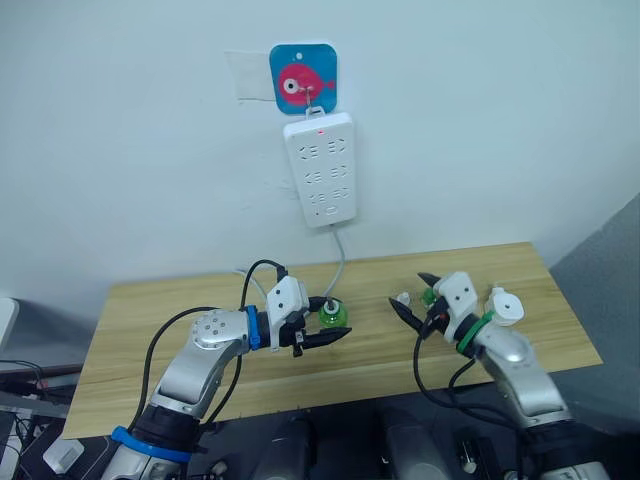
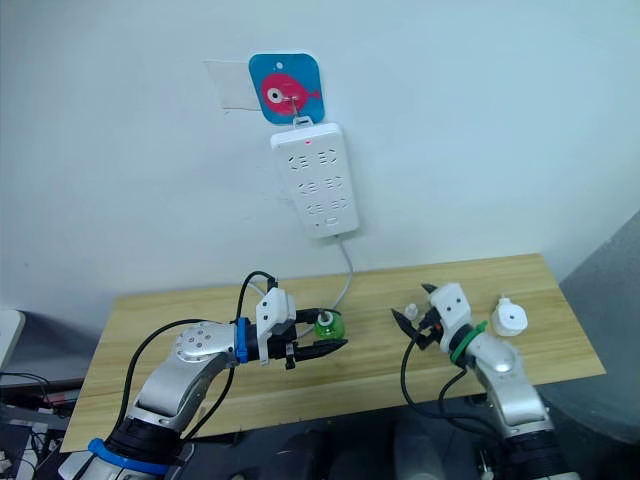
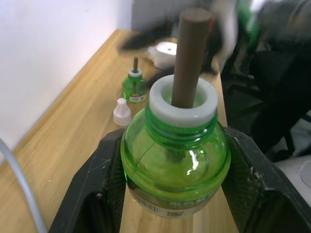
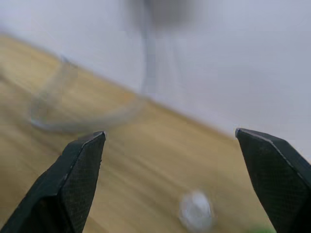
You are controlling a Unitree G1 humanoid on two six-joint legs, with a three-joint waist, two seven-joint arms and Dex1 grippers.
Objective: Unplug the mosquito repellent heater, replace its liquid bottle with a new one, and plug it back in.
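Left gripper (image 1: 322, 338) clamps green bottle (image 3: 175, 165) mid-table, wick upright — bare wood toward the near edge; right gripper (image 4: 170, 182) spread wide, holding nothing.

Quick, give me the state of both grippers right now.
Left gripper: shut on the green bottle, one finger on each side.
Right gripper: open, holding nothing.

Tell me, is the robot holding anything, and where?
The left pincer holds a green bottle by its round belly. The right pincer is open and holds nothing.
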